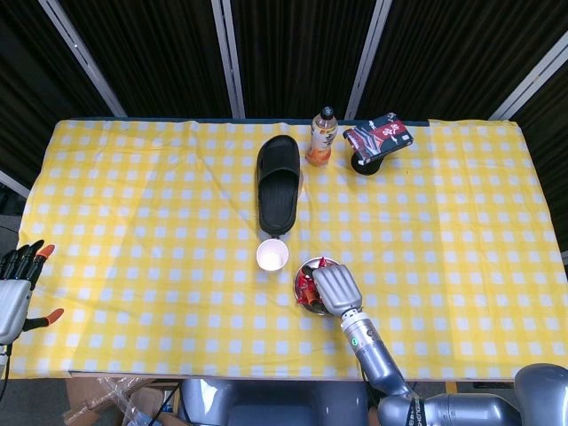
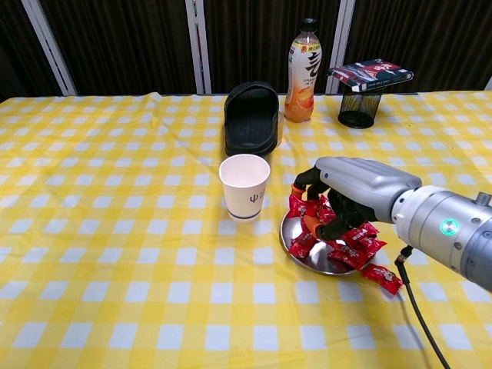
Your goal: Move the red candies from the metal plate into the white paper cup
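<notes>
Above the metal plate (image 2: pixel 323 260), just right of the white paper cup (image 2: pixel 244 186), the right hand (image 2: pixel 346 196) clutches a bunch of red candies (image 2: pixel 307 211), lifted to carry cupward, while one candy (image 2: pixel 382 277) lies on the cloth.

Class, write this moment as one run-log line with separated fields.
right hand: holds red candies above round metal plate | white paper cup: upright, left of plate | one candy: on cloth | left hand: idle

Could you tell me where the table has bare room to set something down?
The checked cloth left of the white paper cup and black slipper is bare. It is crowded around the metal plate, where the right hand holds red candies.
</notes>
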Controlling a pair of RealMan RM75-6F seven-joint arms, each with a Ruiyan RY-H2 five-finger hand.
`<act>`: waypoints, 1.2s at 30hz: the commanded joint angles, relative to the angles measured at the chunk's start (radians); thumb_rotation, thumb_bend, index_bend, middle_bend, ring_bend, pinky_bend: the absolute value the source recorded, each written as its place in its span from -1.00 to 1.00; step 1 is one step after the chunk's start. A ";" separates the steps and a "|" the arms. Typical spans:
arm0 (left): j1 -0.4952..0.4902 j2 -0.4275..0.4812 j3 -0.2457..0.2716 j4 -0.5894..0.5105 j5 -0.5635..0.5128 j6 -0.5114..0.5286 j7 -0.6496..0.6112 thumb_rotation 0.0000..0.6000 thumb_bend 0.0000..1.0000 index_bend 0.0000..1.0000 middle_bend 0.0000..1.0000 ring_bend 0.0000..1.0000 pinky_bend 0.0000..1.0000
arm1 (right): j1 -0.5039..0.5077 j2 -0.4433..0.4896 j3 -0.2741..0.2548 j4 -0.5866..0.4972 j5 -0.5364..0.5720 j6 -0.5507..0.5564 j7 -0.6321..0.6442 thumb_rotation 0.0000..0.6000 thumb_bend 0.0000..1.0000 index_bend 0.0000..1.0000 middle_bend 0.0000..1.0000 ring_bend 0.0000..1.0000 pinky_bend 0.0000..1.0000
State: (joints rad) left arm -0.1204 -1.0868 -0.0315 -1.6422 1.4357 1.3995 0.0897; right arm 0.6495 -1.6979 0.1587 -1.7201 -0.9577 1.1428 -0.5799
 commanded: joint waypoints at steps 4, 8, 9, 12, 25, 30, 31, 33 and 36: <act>0.000 0.002 0.001 -0.004 -0.002 -0.003 -0.001 1.00 -0.93 -1.00 -1.00 -1.00 -1.00 | 0.018 0.039 0.041 -0.071 0.008 0.021 -0.031 1.00 0.23 0.33 0.19 0.49 0.54; -0.002 0.004 0.001 -0.006 -0.004 -0.007 -0.002 1.00 -0.93 -1.00 -1.00 -1.00 -1.00 | 0.037 0.051 0.067 -0.103 0.025 0.025 -0.059 1.00 0.23 0.33 0.19 0.49 0.54; -0.003 0.004 0.000 -0.007 -0.008 -0.011 -0.004 1.00 -0.93 -1.00 -1.00 -1.00 -1.00 | 0.051 0.051 0.084 -0.114 0.030 0.025 -0.070 1.00 0.23 0.33 0.19 0.49 0.54; -0.004 0.007 -0.001 -0.010 -0.017 -0.019 -0.011 1.00 -0.93 -1.00 -1.00 -1.00 -1.00 | 0.080 0.047 0.113 -0.122 0.059 0.022 -0.095 1.00 0.23 0.33 0.19 0.49 0.54; -0.012 0.024 -0.001 -0.026 -0.038 -0.051 -0.037 1.00 -0.93 -1.00 -1.00 -1.00 -1.00 | 0.215 -0.019 0.214 -0.017 0.181 -0.023 -0.120 1.00 0.23 0.33 0.19 0.49 0.54; -0.014 0.028 -0.001 -0.030 -0.043 -0.058 -0.045 1.00 -0.93 -1.00 -1.00 -1.00 -1.00 | 0.241 -0.031 0.223 0.021 0.196 -0.030 -0.109 1.00 0.23 0.33 0.19 0.49 0.54; -0.014 0.029 -0.001 -0.031 -0.043 -0.059 -0.047 1.00 -0.93 -1.00 -1.00 -1.00 -1.00 | 0.244 -0.033 0.222 0.028 0.198 -0.031 -0.105 1.00 0.23 0.33 0.19 0.49 0.54; -0.014 0.030 0.000 -0.032 -0.042 -0.058 -0.049 1.00 -0.93 -1.00 -1.00 -1.00 -1.00 | 0.251 -0.037 0.220 0.043 0.201 -0.032 -0.100 1.00 0.23 0.33 0.19 0.49 0.54; -0.015 0.031 0.000 -0.033 -0.042 -0.060 -0.051 1.00 -0.93 -1.00 -1.00 -1.00 -1.00 | 0.259 -0.047 0.215 0.066 0.207 -0.036 -0.086 1.00 0.23 0.33 0.19 0.49 0.54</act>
State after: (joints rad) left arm -0.1351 -1.0556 -0.0319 -1.6748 1.3933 1.3392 0.0390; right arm 0.9043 -1.7400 0.3764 -1.6617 -0.7539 1.1091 -0.6719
